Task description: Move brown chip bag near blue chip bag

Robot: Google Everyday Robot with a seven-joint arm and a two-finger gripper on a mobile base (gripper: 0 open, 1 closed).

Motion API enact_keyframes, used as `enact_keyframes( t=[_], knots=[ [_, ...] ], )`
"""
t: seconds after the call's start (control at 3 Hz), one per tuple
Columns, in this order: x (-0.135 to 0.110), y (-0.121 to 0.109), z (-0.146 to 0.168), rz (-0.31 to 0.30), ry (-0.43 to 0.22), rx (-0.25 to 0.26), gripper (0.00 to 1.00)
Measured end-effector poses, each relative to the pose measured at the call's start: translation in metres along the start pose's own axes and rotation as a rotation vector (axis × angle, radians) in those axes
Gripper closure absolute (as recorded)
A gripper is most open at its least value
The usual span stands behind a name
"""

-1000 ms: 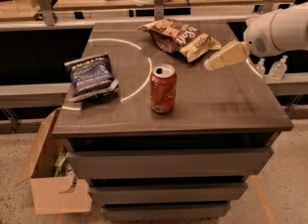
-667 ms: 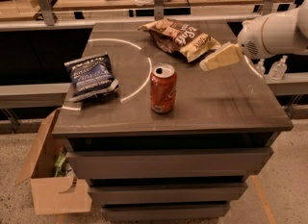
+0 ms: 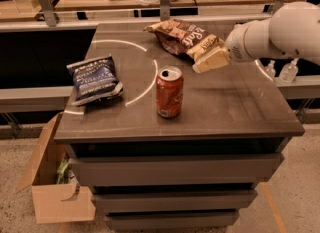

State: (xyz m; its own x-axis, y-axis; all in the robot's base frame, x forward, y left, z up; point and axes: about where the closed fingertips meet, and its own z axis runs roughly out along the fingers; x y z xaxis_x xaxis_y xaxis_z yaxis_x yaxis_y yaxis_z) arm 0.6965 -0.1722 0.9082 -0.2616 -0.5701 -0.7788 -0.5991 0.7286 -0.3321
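The brown chip bag (image 3: 179, 35) lies crumpled at the back middle of the grey table (image 3: 230, 109), its tan-yellow end pointing right. My gripper (image 3: 211, 60), cream-coloured on a white arm (image 3: 280, 32), reaches in from the right. It sits at the bag's tan-yellow end and overlaps its front right edge; I cannot tell whether it touches the bag. The blue chip bag (image 3: 93, 79) lies flat at the table's left side, far from the brown bag and the gripper.
A red-orange soda can (image 3: 169, 91) stands upright mid-table between the two bags, in front of the brown one. White curved lines mark the tabletop. An open cardboard box (image 3: 50, 187) sits on the floor at the left. Small bottles (image 3: 289, 71) stand to the right. A cluttered desk is behind.
My gripper has moved left across the table's right side and now reaches the brown bag's tan-yellow end. The bags and the can have not moved.
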Motion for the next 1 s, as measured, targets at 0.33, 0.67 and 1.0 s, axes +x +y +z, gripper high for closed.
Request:
enact_keyframes(
  t=[0.33,0.67,1.0],
  knots=[
    [0.0,-0.004,0.036,0.007,0.0,0.01,0.0],
    [-0.007,-0.008,0.06,0.032,-0.014,0.018,0.0],
    [-0.014,-0.013,0.083,0.071,-0.039,0.02,0.22]
  ],
)
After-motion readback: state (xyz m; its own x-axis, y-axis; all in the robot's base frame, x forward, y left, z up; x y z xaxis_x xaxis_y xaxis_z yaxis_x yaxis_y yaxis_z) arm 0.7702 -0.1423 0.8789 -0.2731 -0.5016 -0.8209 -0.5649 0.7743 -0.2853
